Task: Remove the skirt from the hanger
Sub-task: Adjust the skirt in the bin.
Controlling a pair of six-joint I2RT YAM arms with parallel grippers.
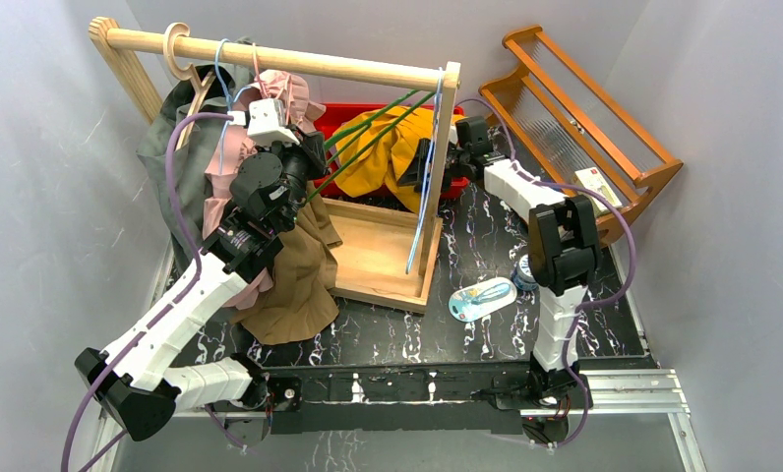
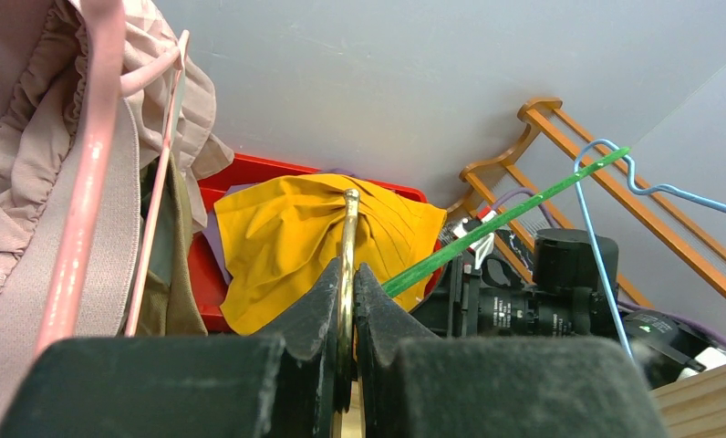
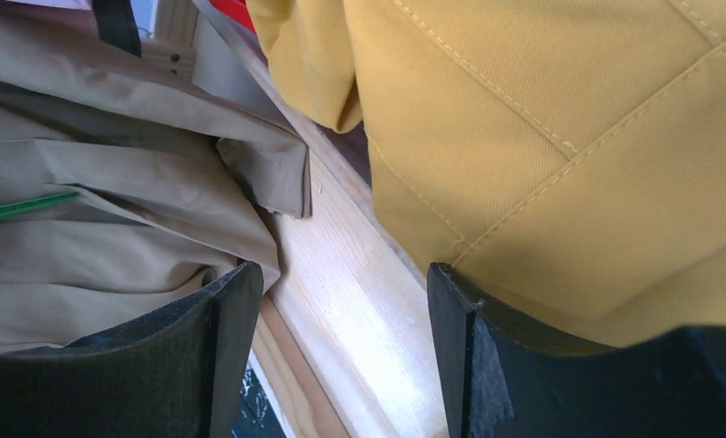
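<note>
I'm pinching the hanger hook (image 2: 349, 219) in the left claw (image 2: 348, 276); the right claw (image 3: 343, 274) is gaping beside the yellow skirt (image 3: 542, 137), so I'm going for a deep bite, then a slow pull.

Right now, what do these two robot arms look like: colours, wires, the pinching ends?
Both the left arm and right arm have smooth white links joined by chunky black joints. A thin purple cable loops alongside each. Each ends in two blocky black jaws with a matte, slightly grainy surface. I can read no markings.
</note>
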